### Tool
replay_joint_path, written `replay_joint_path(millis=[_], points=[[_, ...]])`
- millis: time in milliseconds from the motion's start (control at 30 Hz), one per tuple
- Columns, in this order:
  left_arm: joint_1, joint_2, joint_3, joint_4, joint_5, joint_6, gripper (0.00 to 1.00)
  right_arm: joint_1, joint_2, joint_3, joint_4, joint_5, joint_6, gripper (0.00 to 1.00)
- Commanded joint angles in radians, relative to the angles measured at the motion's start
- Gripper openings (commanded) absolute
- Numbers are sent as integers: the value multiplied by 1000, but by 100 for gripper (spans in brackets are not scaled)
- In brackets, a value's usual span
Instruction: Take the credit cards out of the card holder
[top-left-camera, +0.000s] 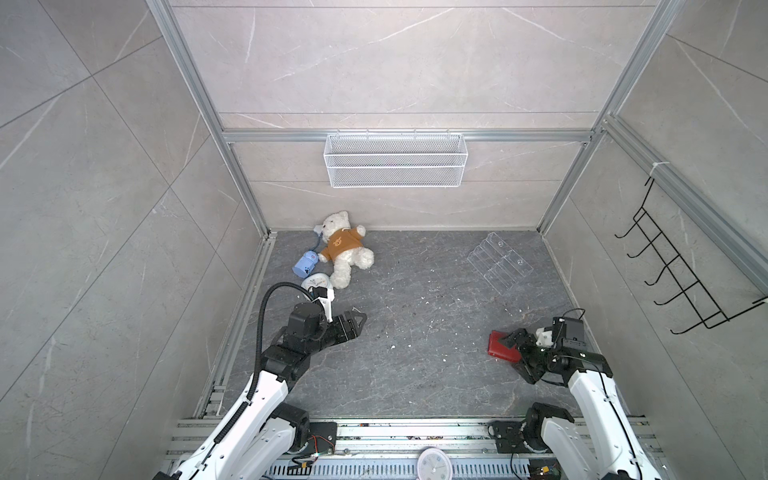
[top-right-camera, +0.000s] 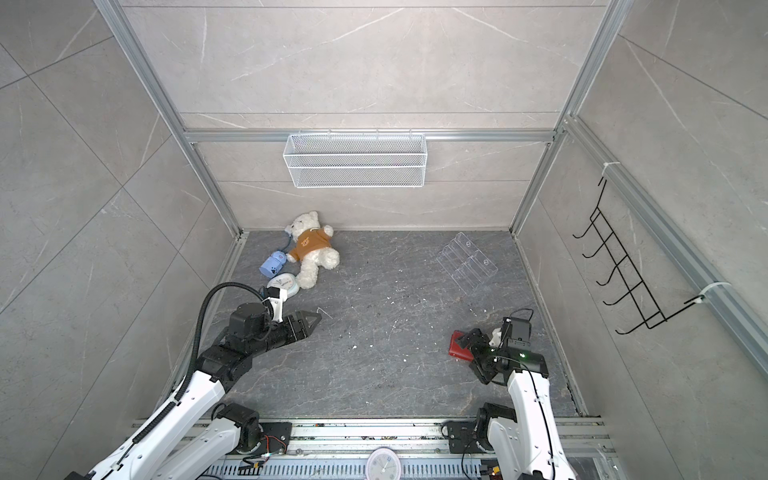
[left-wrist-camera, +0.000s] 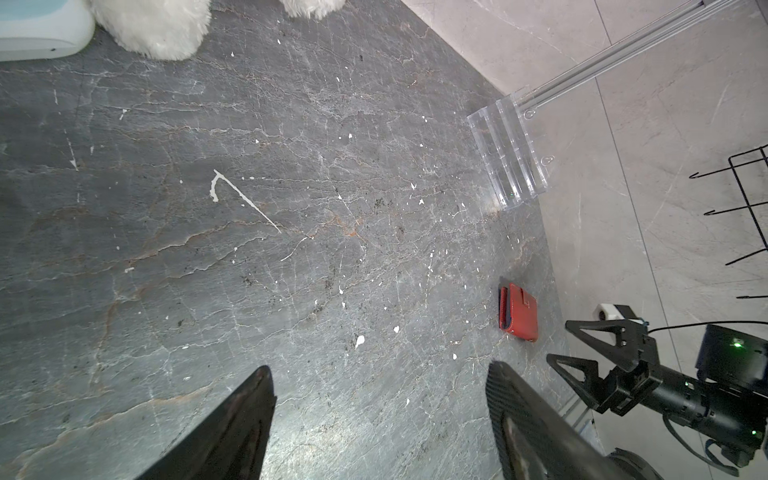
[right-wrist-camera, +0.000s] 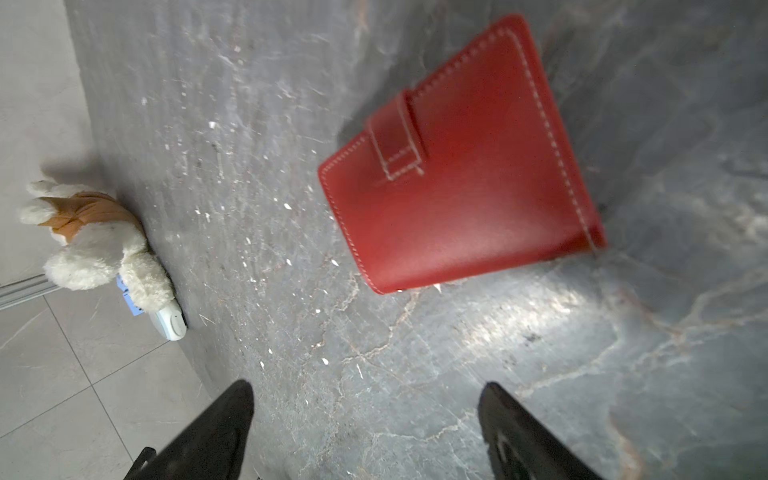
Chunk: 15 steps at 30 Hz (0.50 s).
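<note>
The card holder (top-left-camera: 498, 345) (top-right-camera: 457, 348) is a red stitched wallet lying shut on the dark stone floor at the right, its snap tab (right-wrist-camera: 397, 139) fastened across the cover. The credit cards are hidden inside it. My right gripper (top-left-camera: 510, 352) (top-right-camera: 466, 352) (right-wrist-camera: 365, 386) hovers just above the holder's near-right side, open, with only bare floor between its fingers. In the left wrist view the holder (left-wrist-camera: 521, 313) lies a short way off from that gripper (left-wrist-camera: 561, 340). My left gripper (top-left-camera: 360, 317) (top-right-camera: 316, 317) (left-wrist-camera: 378, 370) is open and empty over the floor at the left.
A teddy bear (top-left-camera: 345, 249), a blue toy (top-left-camera: 305, 264) and a white round device (top-left-camera: 316, 284) lie at the back left. A clear acrylic tiered rack (top-left-camera: 500, 264) stands at the back right. A wire basket (top-left-camera: 395, 160) hangs on the back wall, a black hook rack (top-left-camera: 681, 274) on the right wall.
</note>
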Motion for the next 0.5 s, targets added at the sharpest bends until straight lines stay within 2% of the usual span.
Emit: replay_joint_path(millis=[0, 267, 467], points=[[-5, -17, -6, 37, 24, -10, 82, 5, 23, -40, 42, -22, 48, 85], [-6, -8, -7, 41, 21, -9, 82, 5, 104, -111, 169, 34, 95, 83], [-3, -8, -3, 22, 17, 3, 82, 4, 236, -139, 326, 90, 134, 79]])
